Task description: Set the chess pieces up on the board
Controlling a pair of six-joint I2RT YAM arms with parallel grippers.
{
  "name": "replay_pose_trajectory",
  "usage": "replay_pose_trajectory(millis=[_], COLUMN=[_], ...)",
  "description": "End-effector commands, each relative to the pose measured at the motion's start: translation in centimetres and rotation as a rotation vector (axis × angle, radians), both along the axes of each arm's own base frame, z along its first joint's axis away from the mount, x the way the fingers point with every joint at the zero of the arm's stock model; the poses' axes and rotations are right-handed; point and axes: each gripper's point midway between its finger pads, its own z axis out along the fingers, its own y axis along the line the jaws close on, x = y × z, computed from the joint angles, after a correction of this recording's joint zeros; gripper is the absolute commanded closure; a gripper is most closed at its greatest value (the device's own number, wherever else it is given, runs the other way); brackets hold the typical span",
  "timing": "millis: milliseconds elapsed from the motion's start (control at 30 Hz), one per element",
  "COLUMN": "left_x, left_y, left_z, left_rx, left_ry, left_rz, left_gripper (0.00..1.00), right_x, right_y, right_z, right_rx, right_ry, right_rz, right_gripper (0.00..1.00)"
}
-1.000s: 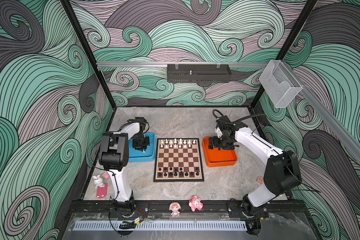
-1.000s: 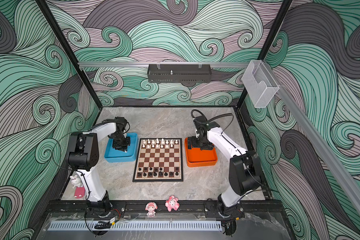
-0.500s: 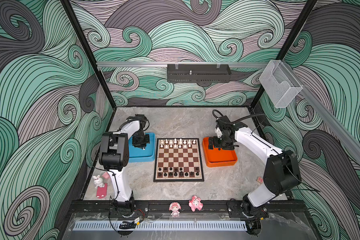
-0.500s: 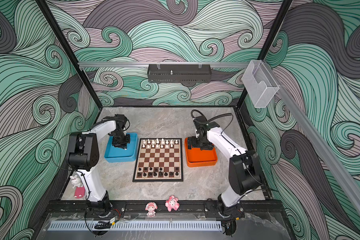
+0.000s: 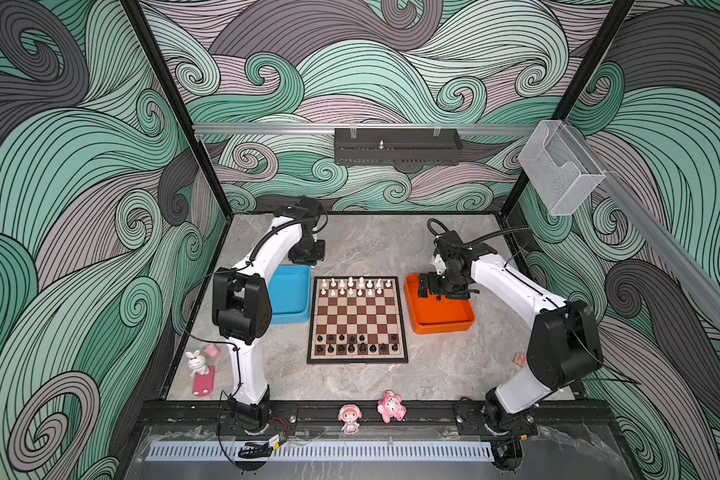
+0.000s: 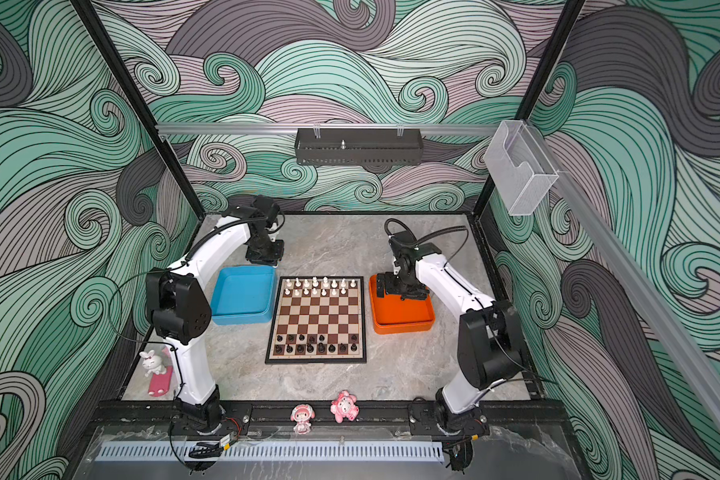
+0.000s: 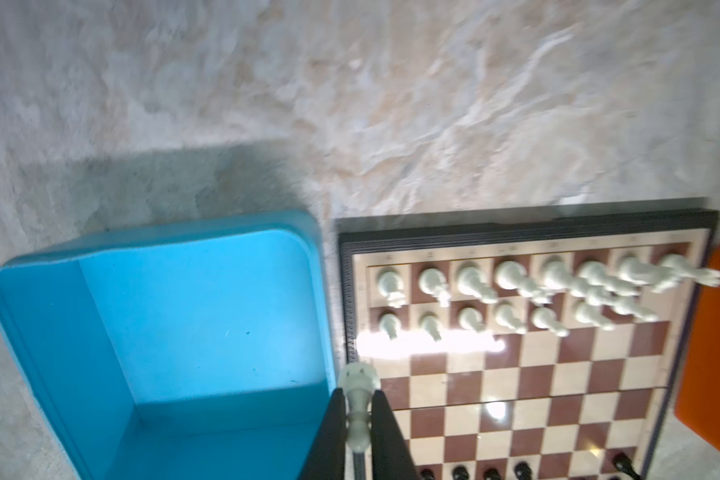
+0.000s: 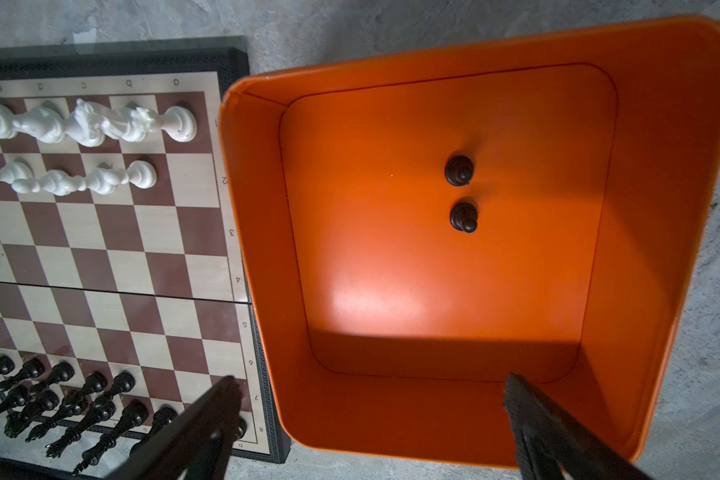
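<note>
Left tool [image 7: 357,395] clamps a slim, glossy, off-white chess piece [image 7: 358,411].

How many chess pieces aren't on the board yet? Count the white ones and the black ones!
White piece: 1, pinched in the left hand
Black pieces: 2, in the orange tray
Total: 3

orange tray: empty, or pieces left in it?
Not empty: the right wrist view shows two black chess pieces on the floor of the orange tray, close together, not touching.
</note>
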Motion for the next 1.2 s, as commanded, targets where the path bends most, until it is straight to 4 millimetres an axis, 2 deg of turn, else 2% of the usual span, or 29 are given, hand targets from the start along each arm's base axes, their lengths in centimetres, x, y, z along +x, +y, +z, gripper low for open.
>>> replay_pose_trajectory(millis=[0,300,500,600,700,1167], left_x=[-1.2,-3.1,-4.7,-5.2,-5.3,-4.4], left_y=[-3.6,-15.1,-20.2,-21.6,-22.2,-23.1], left_z=[-0.4,-0.6,-1.6,-2.5,-3.3,-7.5], left_rx=[0.031,0.005,-0.007,-0.009,-0.005,0.024], left_ry=[0.06,0.041,0.026,0.025,0.028,0.05], left_rz=[-0.089,-0.328,-0.471,-0.515,-0.533,-0.543], left_gripper=[0.87,0.87,0.87,0.87,0.86,0.86], right_x=[-0.2,-0.7,-0.9,-1.0,-1.0,-1.2], right_y=[-0.3,-1.5,-2.1,-2.3,-2.3,-2.9], right_z=[0.5,0.8,0.8,0.8,0.7,0.4], right_rx=[0.015,0.029,0.037,0.039,0.042,0.048], right_ry=[-0.011,-0.015,-0.013,-0.013,-0.013,-0.002], right_rz=[-0.009,-0.04,-0.052,-0.055,-0.056,-0.065], right_gripper=[0.01,0.01,0.01,0.01,0.01,0.01])
